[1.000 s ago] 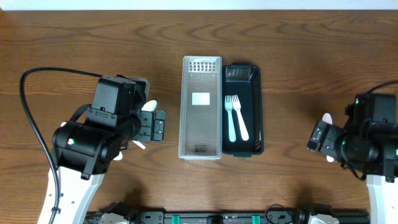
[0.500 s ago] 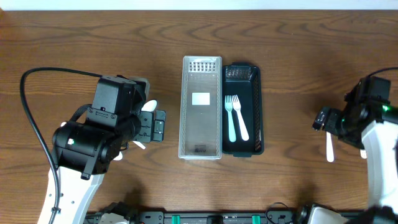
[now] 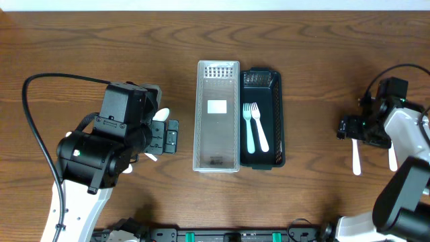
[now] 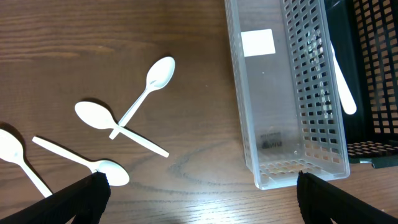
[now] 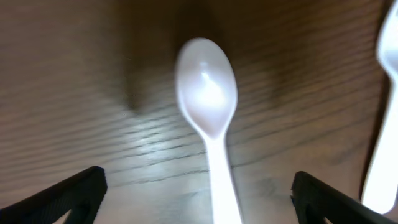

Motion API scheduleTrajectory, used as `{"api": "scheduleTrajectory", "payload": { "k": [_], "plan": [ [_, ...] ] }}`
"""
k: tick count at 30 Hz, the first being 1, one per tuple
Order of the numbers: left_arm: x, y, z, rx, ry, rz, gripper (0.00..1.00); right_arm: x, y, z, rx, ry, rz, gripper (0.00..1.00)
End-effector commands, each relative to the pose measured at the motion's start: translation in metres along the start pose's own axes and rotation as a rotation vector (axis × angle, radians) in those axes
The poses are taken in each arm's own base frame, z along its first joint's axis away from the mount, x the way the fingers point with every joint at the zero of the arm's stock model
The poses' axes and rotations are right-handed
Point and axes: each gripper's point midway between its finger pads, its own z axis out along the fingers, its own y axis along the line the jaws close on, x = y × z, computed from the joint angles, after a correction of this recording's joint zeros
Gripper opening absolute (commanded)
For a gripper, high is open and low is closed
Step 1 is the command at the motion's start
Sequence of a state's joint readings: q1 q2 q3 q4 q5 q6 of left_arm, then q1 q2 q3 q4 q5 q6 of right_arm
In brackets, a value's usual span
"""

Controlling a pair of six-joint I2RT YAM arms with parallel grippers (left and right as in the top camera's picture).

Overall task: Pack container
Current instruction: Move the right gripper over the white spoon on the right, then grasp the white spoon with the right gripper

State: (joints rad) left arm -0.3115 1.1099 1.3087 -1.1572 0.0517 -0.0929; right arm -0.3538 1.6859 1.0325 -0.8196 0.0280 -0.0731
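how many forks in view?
2, both in the black basket: a teal fork and a white fork, side by side. More could be hidden under the arms.

The middle of the desk [image 3: 316,67] is taken up by a clear basket [image 3: 216,115] and a black basket [image 3: 263,118], touching side by side. Broad bare wood is left on either side of them and along the far edge. Left of the baskets, passage is narrowed by scattered white spoons [image 4: 146,90]. At the right, a white spoon [image 5: 208,118] lies under the right tool [image 3: 347,128], which is spread wide
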Motion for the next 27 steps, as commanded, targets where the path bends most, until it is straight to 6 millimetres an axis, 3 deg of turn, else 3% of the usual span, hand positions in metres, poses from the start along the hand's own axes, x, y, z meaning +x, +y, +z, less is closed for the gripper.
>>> {"api": "scheduleTrajectory", "payload": {
  "k": [1,15,27],
  "plan": [
    [-0.002,0.002,-0.002,-0.013,-0.005,0.004,0.98,0.006,-0.010,0.015,0.011,0.046,-0.002,0.99],
    [0.001,0.003,-0.002,-0.014,0.004,0.004,0.98,0.014,-0.005,0.049,-0.024,0.131,0.000,0.88],
    [0.001,0.003,-0.002,-0.014,0.006,0.004,0.98,0.012,-0.005,0.050,-0.022,0.124,0.027,0.46]
  ]
}}
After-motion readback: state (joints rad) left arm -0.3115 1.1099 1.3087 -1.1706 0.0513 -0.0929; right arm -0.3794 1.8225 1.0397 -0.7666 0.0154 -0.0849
